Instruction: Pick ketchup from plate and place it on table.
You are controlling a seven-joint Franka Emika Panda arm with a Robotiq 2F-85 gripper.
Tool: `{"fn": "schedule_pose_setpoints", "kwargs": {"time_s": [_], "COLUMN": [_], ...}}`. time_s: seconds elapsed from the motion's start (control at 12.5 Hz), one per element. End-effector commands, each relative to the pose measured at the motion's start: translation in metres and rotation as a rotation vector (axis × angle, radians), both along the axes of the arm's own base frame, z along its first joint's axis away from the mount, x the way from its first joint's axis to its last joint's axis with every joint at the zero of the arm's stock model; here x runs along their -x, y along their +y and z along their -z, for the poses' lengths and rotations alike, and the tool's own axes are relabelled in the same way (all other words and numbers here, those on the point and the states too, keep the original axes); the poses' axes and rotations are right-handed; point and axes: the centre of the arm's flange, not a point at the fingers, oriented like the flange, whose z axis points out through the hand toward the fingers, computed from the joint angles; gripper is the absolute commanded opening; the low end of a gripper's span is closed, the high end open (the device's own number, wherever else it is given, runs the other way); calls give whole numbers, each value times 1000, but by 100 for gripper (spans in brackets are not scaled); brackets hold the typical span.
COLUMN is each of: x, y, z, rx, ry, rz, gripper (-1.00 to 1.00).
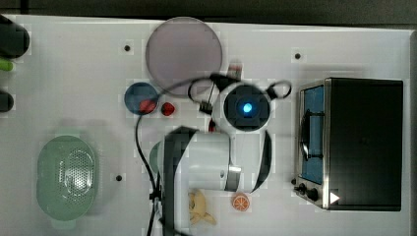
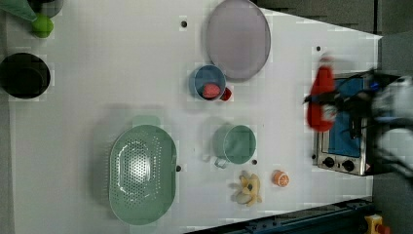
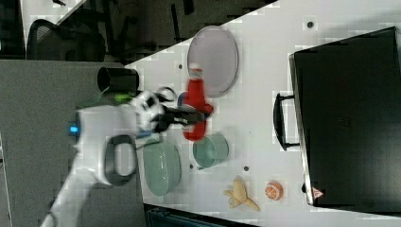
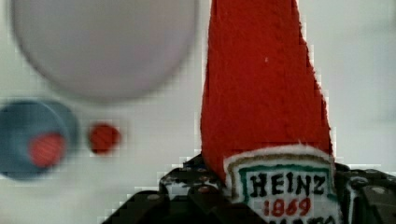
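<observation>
From the top view, the plate (image 1: 183, 49) sits bare at the far edge of the table (image 1: 74, 98), so the pick looks done; the arm's wrist hangs over the middle of the table, beside the toaster oven (image 1: 361, 142) at the top view's right edge.

In the left view the ketchup (image 2: 321, 100), a soft red bottle, is lifted well off the table in front of the oven, clamped round its middle by the gripper (image 2: 336, 105). What is left, I'd say, is lowering it onto bare table and letting go.

The right view shows the same: jaws about half closed around the bottle's waist, its whitish cap toward the plate.

The wrist view has the red body rising from the fingers (image 4: 154, 200), label showing.

Counting: one plate, one ketchup, one blue bowl (image 1: 141, 98), two red balls (image 1: 167, 108) (one inside the bowl, one just beside it), one green strainer (image 2: 142, 173), one green cup (image 2: 236, 145), one banana (image 2: 248, 189), one orange slice (image 2: 280, 178).
</observation>
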Motion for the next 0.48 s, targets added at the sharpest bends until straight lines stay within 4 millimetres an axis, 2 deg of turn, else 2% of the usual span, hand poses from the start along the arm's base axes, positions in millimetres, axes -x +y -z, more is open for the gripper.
{"fn": "schedule_pose_setpoints", "kwargs": {"time_s": [0.08, 0.32, 0.48], "x": [20, 25, 23], "y": [-2, -1, 0], "z": [57, 105, 121], "rx": [-9, -12, -11], "ry": [42, 80, 58], "rz": [76, 76, 74], "gripper": [17, 17, 17]}}
